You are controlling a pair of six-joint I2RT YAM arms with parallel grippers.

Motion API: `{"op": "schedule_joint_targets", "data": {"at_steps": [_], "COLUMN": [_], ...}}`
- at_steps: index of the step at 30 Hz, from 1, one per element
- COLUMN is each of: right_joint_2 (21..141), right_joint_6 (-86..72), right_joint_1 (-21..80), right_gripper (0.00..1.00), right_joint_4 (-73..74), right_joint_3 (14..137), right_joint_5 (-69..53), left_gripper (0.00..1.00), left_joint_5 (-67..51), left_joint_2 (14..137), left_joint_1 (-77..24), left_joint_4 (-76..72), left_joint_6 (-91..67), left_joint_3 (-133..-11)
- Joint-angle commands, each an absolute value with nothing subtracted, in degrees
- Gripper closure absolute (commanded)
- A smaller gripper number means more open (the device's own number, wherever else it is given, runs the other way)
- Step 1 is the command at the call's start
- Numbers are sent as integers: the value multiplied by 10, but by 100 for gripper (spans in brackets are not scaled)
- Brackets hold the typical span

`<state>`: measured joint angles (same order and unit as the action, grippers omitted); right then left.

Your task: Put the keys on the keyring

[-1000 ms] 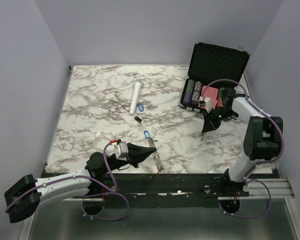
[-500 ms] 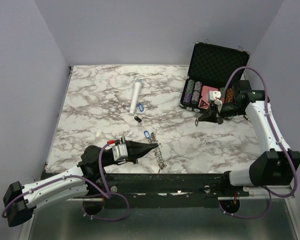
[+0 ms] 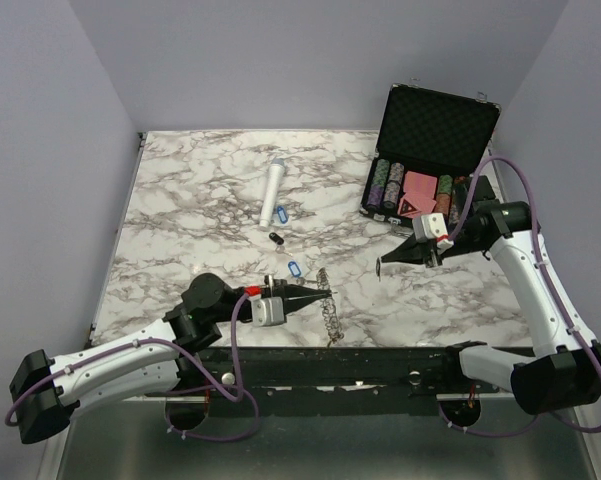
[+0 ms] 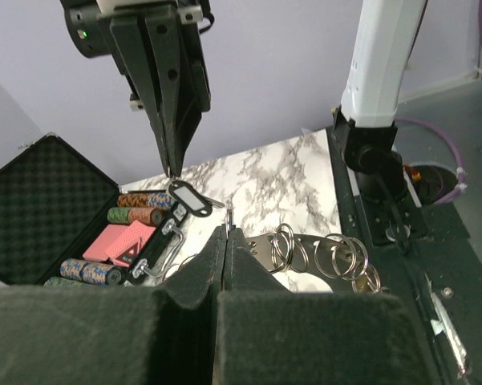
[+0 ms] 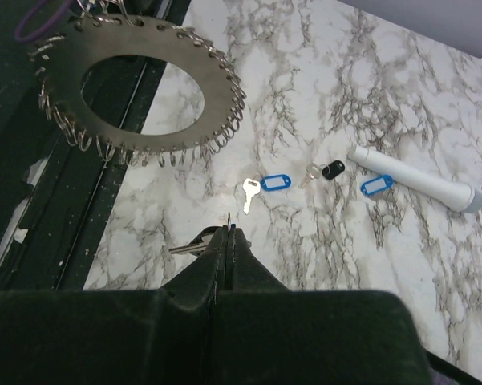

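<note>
The keyring (image 5: 60,100), a flat grey ring with small split rings round its rim, hangs edge-on (image 3: 328,305) above the near table edge. My left gripper (image 3: 332,292) is shut on its rim (image 4: 305,250). My right gripper (image 3: 380,266) hovers just right of it, shut on a black-tagged key (image 4: 188,196) whose blade (image 5: 184,245) sticks out to one side. On the marble lie a blue-tagged key (image 3: 294,270), a black-tagged key (image 3: 275,238) and another blue-tagged key (image 3: 281,213).
A white cylinder (image 3: 272,193) lies at the table's middle, beside the far blue tag. An open black case (image 3: 435,130) with poker chips and a pink card pack stands at the back right. The black frame rail (image 3: 380,355) runs along the near edge.
My left gripper has carried the keyring rightward and turned it a little. My right gripper has swung away from the case, left and nearer, bringing the black-tagged key close to the keyring.
</note>
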<state>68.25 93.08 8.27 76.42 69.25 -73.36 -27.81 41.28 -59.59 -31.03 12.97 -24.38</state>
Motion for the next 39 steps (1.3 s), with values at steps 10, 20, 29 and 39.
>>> {"op": "schedule_joint_targets", "data": {"at_steps": [10, 20, 29, 39], "right_joint_2": [657, 627, 563, 511], "right_joint_6": [991, 1002, 827, 546], "right_joint_1": [147, 193, 200, 245], "right_gripper": [100, 100, 100, 100], "right_joint_4": [814, 814, 668, 367], "right_joint_3": [677, 663, 610, 527], "right_joint_5": [-733, -708, -715, -652], "left_gripper": [100, 100, 100, 100], "left_joint_5": [-262, -229, -206, -179], "left_joint_2": [462, 486, 502, 537], "left_joint_1": [-594, -595, -604, -617], "left_joint_4": [-320, -445, -487, -576], "left_joint_6": [242, 222, 180, 113], "left_joint_3": [-268, -215, -200, -179]}}
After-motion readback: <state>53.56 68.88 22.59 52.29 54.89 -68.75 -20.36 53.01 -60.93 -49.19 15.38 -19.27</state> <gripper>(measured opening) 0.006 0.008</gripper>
